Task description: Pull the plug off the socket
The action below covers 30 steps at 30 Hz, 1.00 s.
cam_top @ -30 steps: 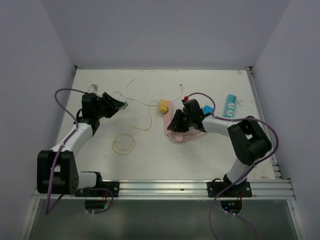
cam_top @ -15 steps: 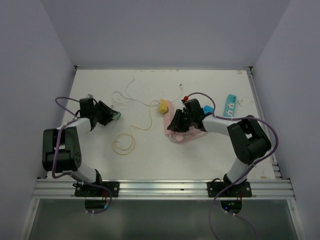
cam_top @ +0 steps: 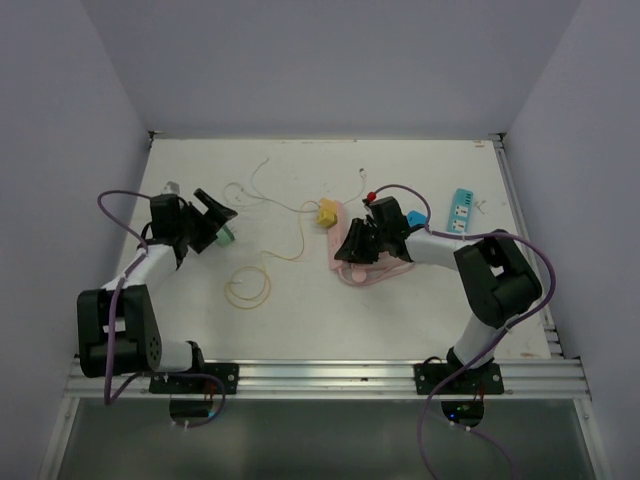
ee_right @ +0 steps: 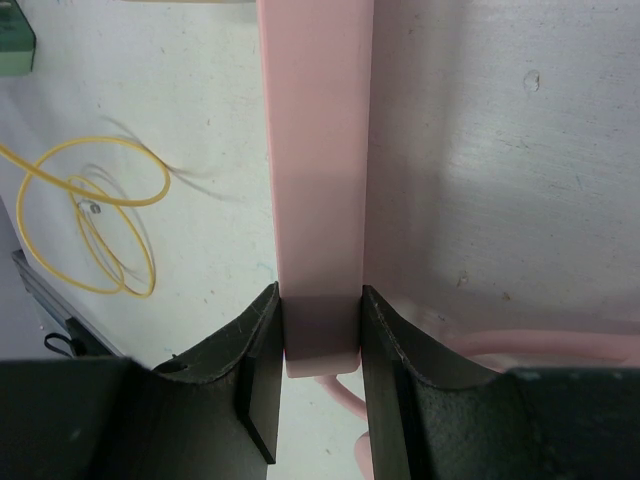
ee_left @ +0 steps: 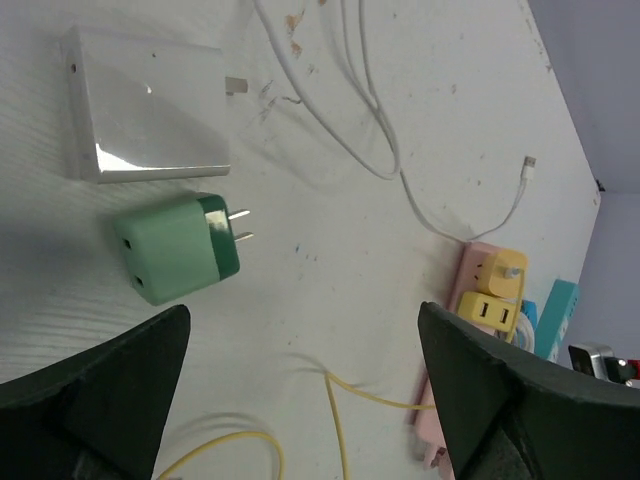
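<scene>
From above, my right jaws are closed on the near end of the pink socket strip [cam_top: 341,222] in mid-tabletop [cam_top: 300,330], a yellow plug [cam_top: 327,212] seated at its far end, while my left jaws stand wide open at the left, by a green plug [cam_top: 226,237] well apart from the strip. My left wrist view shows those jaws holding nothing, the green plug lying loose, prongs bare, just beside a white adapter [ee_left: 145,120]. My right wrist view shows my fingers [ee_right: 250,360] pressed against both sides of the strip's end, a coiled yellow cable [ee_right: 100,220] off to one side.
</scene>
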### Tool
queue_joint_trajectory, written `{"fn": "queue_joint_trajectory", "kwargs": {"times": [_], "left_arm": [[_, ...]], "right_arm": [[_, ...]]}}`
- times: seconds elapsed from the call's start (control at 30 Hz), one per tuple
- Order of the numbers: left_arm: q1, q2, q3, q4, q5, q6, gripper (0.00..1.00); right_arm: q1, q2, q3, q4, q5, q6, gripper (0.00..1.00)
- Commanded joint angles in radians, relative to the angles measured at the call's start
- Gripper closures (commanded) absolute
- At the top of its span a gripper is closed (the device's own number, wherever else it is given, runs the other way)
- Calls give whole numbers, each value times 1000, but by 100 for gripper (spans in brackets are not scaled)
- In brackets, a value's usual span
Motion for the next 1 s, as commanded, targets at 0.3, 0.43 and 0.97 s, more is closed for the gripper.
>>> {"fn": "queue_joint_trajectory", "kwargs": {"times": [0.3,0.43,0.97], "left_arm": [[-217,-214,95,-89,-74,62,1],[-356,-204,122,-47,-132,5,3],[-767,120,319,64,-347,-105,14]], "right_arm": [[-11,115,-79,-284,182,-142,100],[-11,113,-81,-290,173,-156,100],[-10,121,-78,-305,132,-205,100]]}}
